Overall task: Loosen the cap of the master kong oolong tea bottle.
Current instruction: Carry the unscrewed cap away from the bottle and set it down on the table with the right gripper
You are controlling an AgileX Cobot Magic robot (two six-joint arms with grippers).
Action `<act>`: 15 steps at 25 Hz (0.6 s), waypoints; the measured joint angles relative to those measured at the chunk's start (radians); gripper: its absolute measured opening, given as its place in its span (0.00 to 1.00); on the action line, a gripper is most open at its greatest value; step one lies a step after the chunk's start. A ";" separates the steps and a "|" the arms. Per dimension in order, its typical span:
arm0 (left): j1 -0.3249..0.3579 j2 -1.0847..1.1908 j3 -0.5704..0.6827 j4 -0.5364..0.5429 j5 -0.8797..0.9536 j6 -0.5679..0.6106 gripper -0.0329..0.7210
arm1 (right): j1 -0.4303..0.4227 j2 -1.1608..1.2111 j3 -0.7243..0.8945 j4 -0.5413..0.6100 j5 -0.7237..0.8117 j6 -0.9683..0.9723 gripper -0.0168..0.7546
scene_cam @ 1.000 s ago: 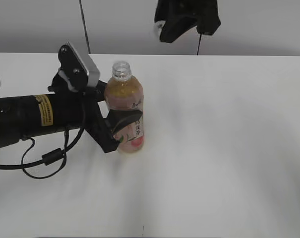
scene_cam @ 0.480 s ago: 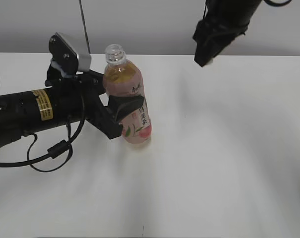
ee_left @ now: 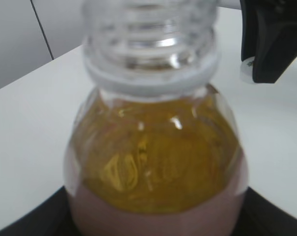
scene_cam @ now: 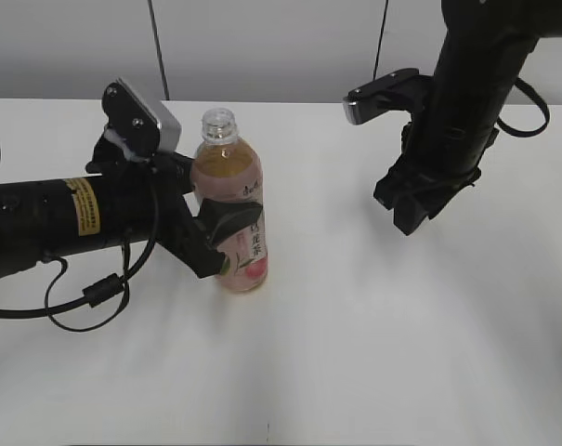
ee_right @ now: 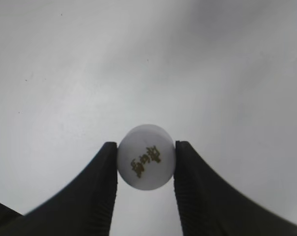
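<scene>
The master kong oolong tea bottle (scene_cam: 232,209) stands upright on the white table (scene_cam: 373,325) with its threaded neck bare, clamped around the middle by the left gripper (scene_cam: 227,237). The cap (ee_right: 146,156) (white, with a small gold mark on top) is off the bottle, pinched between the two fingers of the right gripper (ee_right: 146,169), which hangs above the table well to the bottle's right
</scene>
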 joint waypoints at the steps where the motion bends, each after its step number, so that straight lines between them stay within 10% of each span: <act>1: 0.000 0.000 0.000 0.000 0.003 0.000 0.60 | 0.000 0.007 0.009 -0.001 -0.013 0.004 0.37; 15: 0.000 0.001 0.000 0.001 0.037 0.000 0.60 | 0.000 0.171 0.019 0.007 -0.142 0.030 0.37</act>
